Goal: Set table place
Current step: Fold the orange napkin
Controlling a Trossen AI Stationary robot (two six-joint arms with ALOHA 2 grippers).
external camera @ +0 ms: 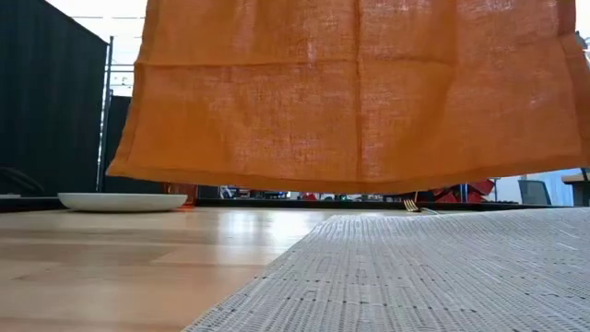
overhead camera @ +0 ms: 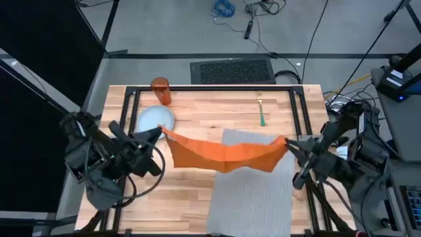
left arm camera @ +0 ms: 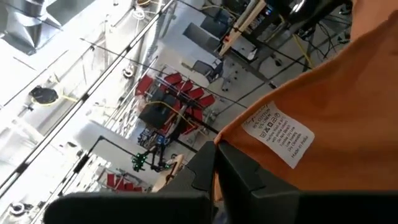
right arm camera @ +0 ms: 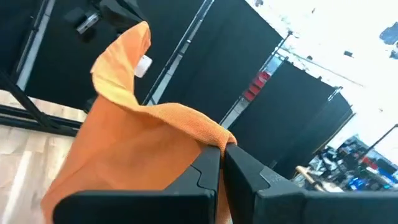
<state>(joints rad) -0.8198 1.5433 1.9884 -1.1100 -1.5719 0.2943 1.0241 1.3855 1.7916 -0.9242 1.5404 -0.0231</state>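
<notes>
My left gripper (overhead camera: 160, 131) and right gripper (overhead camera: 287, 143) each pinch a corner of the orange napkin (overhead camera: 223, 152), suspended above the placemat (overhead camera: 253, 191)

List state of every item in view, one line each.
orange napkin: lifted off the table, stretched between both grippers, sagging in the middle
left gripper: shut on one napkin corner
right gripper: shut on the opposite corner
grey placemat: flat on table, bare
pale-blue plate: on table, empty
orange tumbler: upright behind the plate
fork: lying flat, beyond the placemat
</notes>
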